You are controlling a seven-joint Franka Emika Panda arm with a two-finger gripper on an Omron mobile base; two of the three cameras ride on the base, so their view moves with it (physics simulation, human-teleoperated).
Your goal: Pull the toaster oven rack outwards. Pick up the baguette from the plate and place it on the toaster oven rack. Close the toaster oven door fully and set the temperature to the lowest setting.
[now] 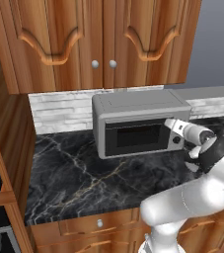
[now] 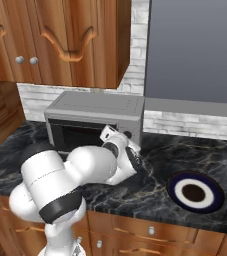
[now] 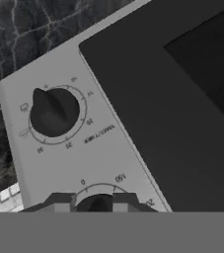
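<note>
The toaster oven (image 1: 133, 106) stands at the back of the counter with its door (image 1: 133, 136) shut. The rack and the baguette are hidden behind the dark window. My gripper (image 1: 171, 124) presses against the upper right control panel. In the hand view my gripper (image 3: 94, 200) is shut on a black knob (image 3: 96, 204), with a dark fingertip (image 3: 59, 201) on either side and a dial scale printed around it. A second black knob (image 3: 54, 112) sits further along the panel. The plate (image 2: 176, 181) lies bare on the counter to the right.
Wooden wall cabinets (image 1: 98, 39) hang above the oven. Dark marble counter (image 1: 74, 178) stretches in front of it and to its left. A wooden side unit (image 1: 0, 163) borders the counter on the left. My own arm (image 2: 75, 170) crosses in front of the oven.
</note>
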